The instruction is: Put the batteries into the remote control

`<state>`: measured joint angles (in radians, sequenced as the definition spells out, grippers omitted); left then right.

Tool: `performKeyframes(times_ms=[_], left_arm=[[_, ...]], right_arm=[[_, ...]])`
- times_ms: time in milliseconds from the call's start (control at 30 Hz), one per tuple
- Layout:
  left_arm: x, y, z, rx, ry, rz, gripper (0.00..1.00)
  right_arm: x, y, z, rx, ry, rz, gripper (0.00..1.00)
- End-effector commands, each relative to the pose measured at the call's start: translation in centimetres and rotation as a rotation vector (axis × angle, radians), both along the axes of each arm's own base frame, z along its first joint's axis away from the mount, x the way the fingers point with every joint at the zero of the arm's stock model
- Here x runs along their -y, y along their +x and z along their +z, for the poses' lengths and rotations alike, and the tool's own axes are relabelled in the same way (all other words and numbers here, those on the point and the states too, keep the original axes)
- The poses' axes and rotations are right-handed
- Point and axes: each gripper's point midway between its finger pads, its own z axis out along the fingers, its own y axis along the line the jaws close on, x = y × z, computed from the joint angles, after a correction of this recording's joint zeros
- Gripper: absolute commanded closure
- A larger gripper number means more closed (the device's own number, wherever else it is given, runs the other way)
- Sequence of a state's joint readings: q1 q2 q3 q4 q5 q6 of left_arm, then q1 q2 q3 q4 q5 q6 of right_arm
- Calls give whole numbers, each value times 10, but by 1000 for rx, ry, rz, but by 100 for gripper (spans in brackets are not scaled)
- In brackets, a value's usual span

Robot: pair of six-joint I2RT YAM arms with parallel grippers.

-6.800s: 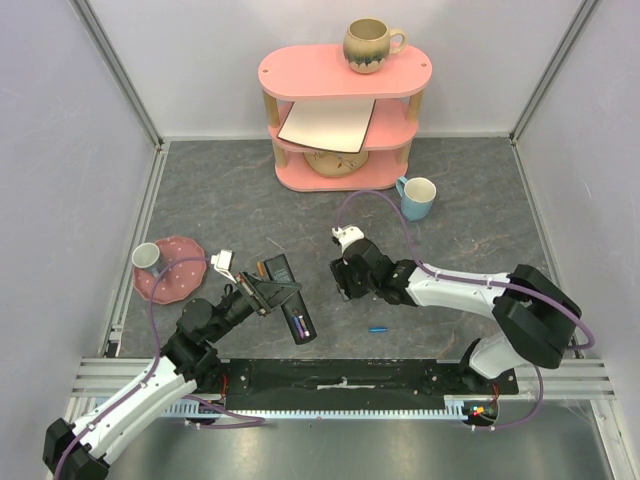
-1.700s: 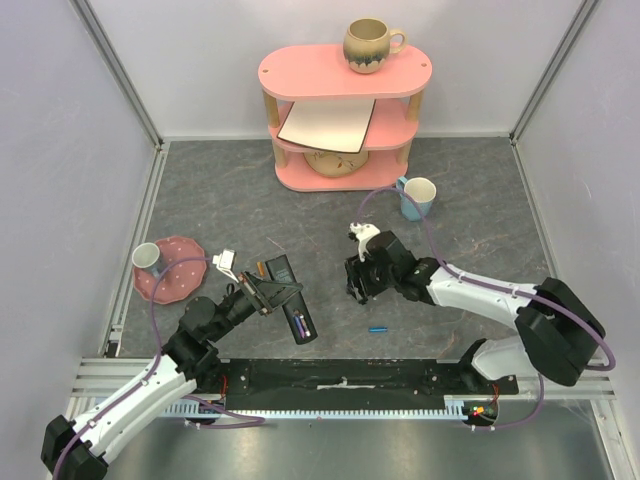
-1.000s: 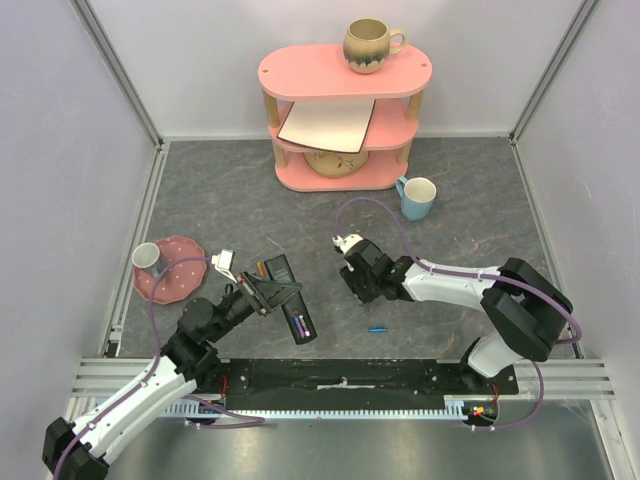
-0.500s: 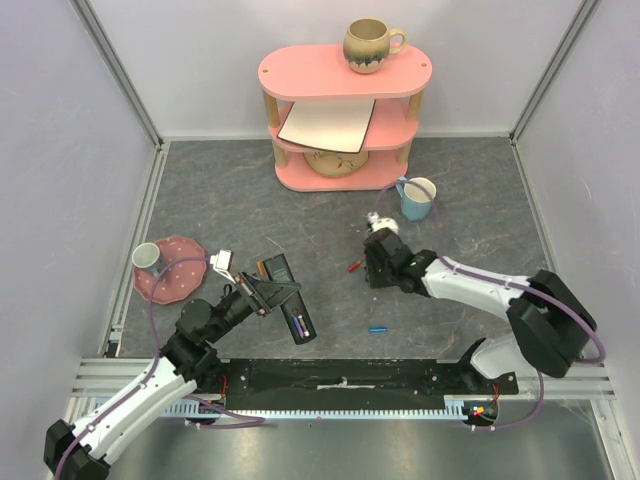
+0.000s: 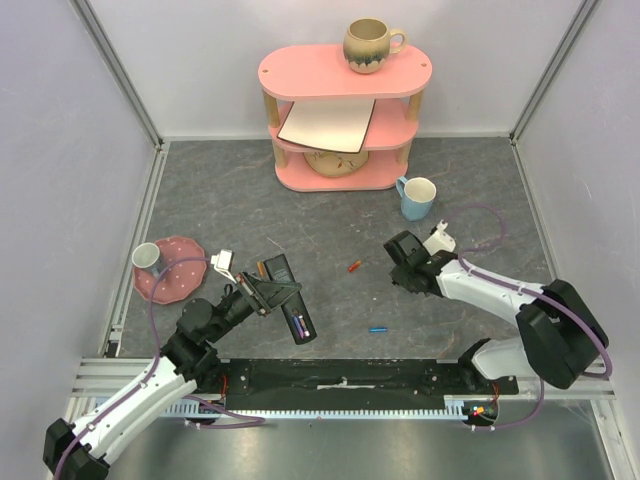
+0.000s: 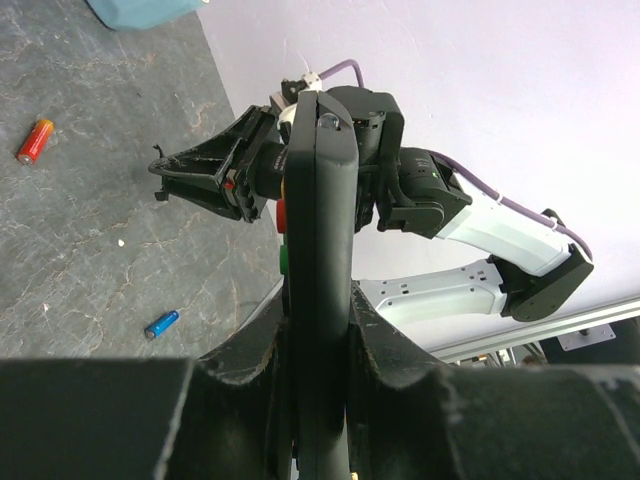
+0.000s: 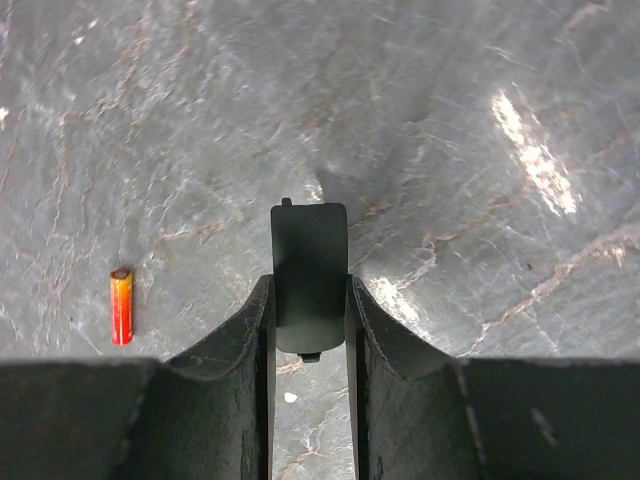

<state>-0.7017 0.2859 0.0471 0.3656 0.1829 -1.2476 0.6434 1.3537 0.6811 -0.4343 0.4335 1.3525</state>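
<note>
Two fingers of the left gripper (image 6: 318, 345) are clamping the remote control (image 6: 318, 220) by its front and back faces and holding it off the table. The wrist view is showing it edge-on, with red and green buttons peeking out on its left side. From above, the remote is lying slantwise in the grip in front of the left arm, back turned up. Its open compartment at the near end is showing the batteries (image 5: 300, 323) as a purple strip; two cells are sitting there side by side.

The right gripper (image 7: 310, 300) is pinching a small black battery cover (image 7: 310, 250) flat between its fingers. A tab is sticking out of the cover's far end, and the cover is casting a shadow on the grey table (image 7: 500, 200).

An orange-red cell (image 5: 353, 265) is lying loose between the two grippers, and a bright blue cell (image 5: 377, 328) is lying nearer the arm bases, both apart from the remote.

A light blue mug (image 5: 417, 197) is standing behind the right gripper. At the far wall a pink shelf (image 5: 300, 75) is carrying a brown mug (image 5: 370, 45) on top, a white board (image 5: 327, 125) on the middle tier and a bowl (image 5: 335, 162), half hidden, on the bottom tier. Left of the left gripper, a pink plate (image 5: 175, 282) is bearing a small cup (image 5: 147, 257).

From above, the right gripper's own body is hiding its fingers and the cover.
</note>
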Motion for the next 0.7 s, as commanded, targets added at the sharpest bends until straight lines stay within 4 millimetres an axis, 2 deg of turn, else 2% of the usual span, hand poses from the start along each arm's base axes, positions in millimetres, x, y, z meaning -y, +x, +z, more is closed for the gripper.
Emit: performKeyframes(times_ms=[0, 267, 367, 433, 600, 667], left_arm=[[-1, 1, -21, -11, 14, 5, 98], [1, 1, -25, -28, 15, 0, 98], [0, 1, -26, -32, 14, -2, 98], [1, 0, -27, -34, 13, -5, 98], [0, -1, -27, -34, 17, -8, 98], [0, -1, -26, -35, 22, -7, 98]], right_arm=[[13, 7, 5, 35, 31, -234, 89], [10, 5, -15, -21, 62, -336, 85], [1, 14, -15, -16, 112, -397, 84], [-9, 27, -11, 20, 172, -422, 84], [-28, 52, -6, 41, 212, -442, 66], [-31, 56, -5, 40, 207, -429, 54]])
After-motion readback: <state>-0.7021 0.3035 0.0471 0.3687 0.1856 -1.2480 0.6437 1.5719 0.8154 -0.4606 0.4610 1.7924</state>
